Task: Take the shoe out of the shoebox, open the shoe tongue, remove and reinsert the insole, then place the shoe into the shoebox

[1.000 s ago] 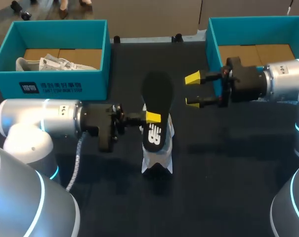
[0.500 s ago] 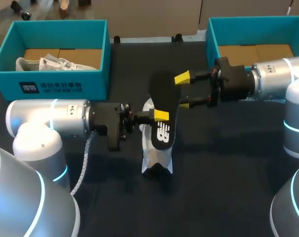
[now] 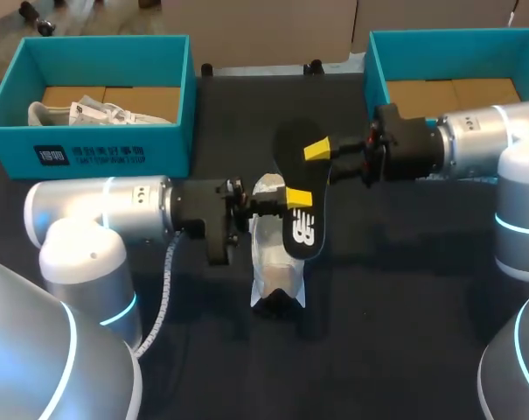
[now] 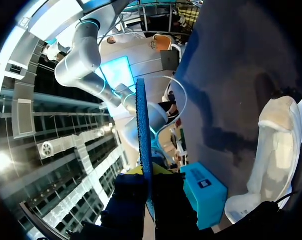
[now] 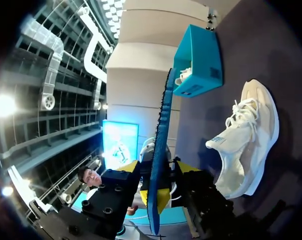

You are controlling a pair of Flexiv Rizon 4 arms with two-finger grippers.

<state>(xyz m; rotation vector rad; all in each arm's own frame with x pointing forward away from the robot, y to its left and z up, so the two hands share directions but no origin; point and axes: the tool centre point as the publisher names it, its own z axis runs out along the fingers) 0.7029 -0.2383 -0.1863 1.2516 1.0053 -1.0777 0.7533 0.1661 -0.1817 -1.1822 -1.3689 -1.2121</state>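
Insole (image 3: 306,232): thin, flat, black; your left fingers (image 3: 297,197) are clamping it and your right fingers (image 3: 315,150) are closing on it.
Shoe (image 3: 271,262): pale mesh, sitting on the worktop (image 3: 404,289).

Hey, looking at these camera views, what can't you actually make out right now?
Inside of the shoe: head view, covered by the insole and left gripper; not fully visible in the wrist views.
Second shoe: head view, mostly behind the left shoebox's front wall.
Right shoebox: head view, corner cut off by the edge, floor partly behind the right arm.
Insole's faces: both wrist views, seen edge-on.
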